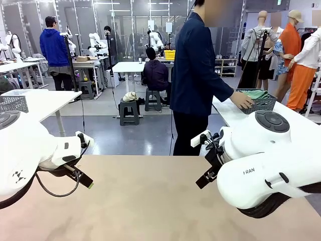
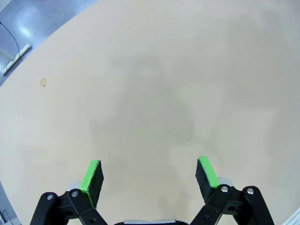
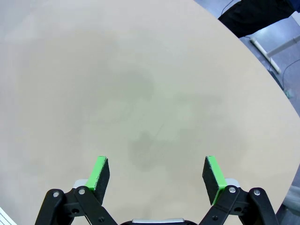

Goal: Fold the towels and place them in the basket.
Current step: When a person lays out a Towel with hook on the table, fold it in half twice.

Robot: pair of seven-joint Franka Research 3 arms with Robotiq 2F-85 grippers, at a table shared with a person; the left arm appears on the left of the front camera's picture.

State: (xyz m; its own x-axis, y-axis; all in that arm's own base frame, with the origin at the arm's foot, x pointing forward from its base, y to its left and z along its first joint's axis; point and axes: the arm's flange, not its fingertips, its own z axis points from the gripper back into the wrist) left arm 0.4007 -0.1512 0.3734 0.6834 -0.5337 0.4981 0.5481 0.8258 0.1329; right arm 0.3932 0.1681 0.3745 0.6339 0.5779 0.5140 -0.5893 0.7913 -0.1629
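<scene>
Left and right jaws stand apart over the beige table (image 1: 150, 201), while a person's hand (image 1: 244, 102) touches the basket (image 1: 264, 105).

**Front view: shared table, two arms, person at a side basket**

- Beige table (image 1: 150, 206): spans the foreground.
- Left arm (image 1: 30, 150), white: enters from the left edge. Its left gripper (image 1: 84, 181) hangs low over the tabletop, with one black, green-tipped finger slanting down and to the right.
- Right arm (image 1: 271, 170), white: enters from the right. Its right gripper (image 1: 204, 178) is low over the table, angled down and to the left.
- Person (image 1: 193, 75), dark navy jacket: stands beyond the far edge, turned toward a white side table (image 1: 228, 114).
- Person's hand (image 1: 244, 102): rests at the rim of a dark grey mesh basket (image 1: 265, 104).
- Pale greenish towel (image 1: 256, 94): lies inside that basket.
- Second mesh basket (image 1: 12, 104): sits on a white table at far left.
</scene>
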